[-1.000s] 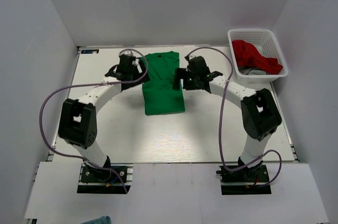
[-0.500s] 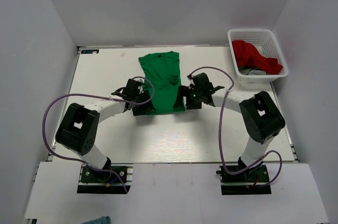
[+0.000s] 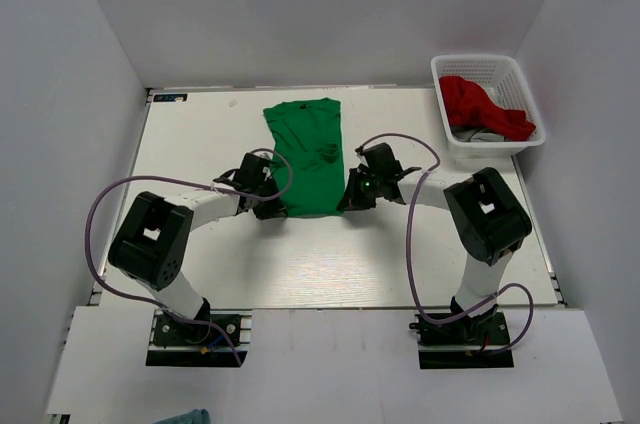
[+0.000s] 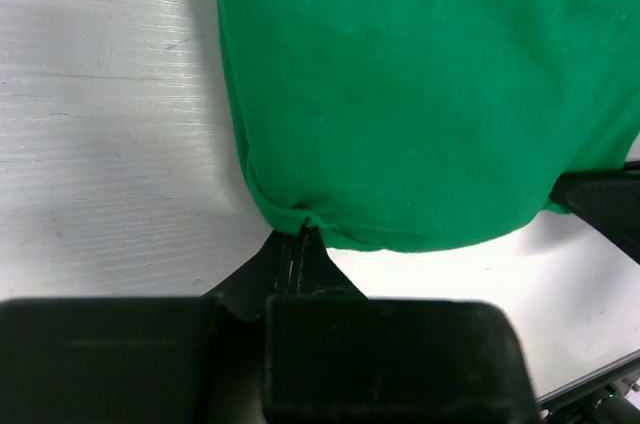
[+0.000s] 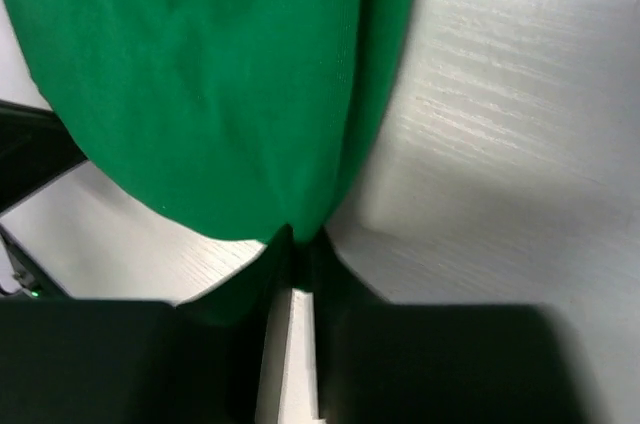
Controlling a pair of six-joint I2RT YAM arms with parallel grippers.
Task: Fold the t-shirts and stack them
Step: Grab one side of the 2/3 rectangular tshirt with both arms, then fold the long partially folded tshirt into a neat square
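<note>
A bright green t-shirt lies as a long folded strip in the middle of the white table. My left gripper is shut on its near left hem corner; the left wrist view has the green t-shirt pinched at the left gripper. My right gripper is shut on the near right hem corner; in the right wrist view the green t-shirt is pinched at the right gripper. A red t-shirt lies crumpled in the basket at the back right.
A white plastic basket stands at the table's back right corner, with grey cloth under the red shirt. White walls close in the table on the left, right and far sides. Purple cables loop from both arms.
Both grippers have moved from the shirt's far half down to its near hem and shut on the two near corners. The shirt still lies in about the same place.
</note>
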